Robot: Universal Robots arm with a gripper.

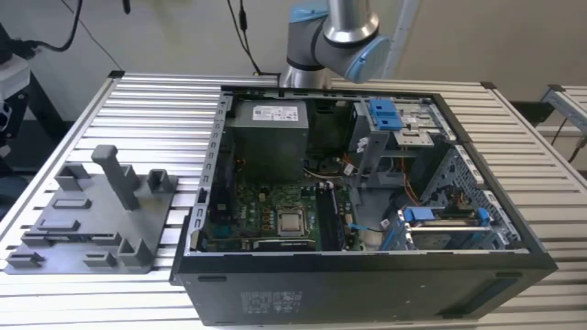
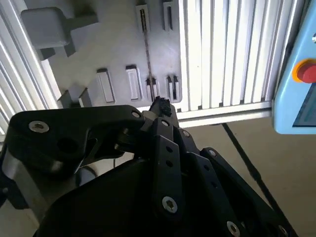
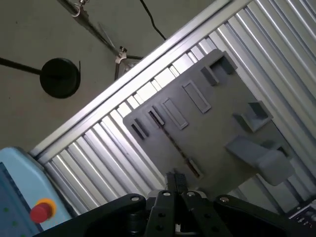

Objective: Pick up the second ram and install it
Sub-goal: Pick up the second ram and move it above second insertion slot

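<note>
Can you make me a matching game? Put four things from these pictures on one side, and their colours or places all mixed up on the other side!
Things:
1. fixture plate
2. button
3. pincer
4. second ram

Matches:
A. red, on the light-blue box
B. thin, standing on edge in the plate
C. grey, wide and flat
D. black, above the plate

Pairs: 1-C, 2-A, 3-D, 4-B.

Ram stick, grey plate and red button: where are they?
ram stick [image 2: 146, 52]: second wrist view, middle of its thin edge.
grey plate [image 1: 96, 223]: exterior view, bare flat base.
red button [image 3: 41, 211]: first wrist view, its top.
</note>
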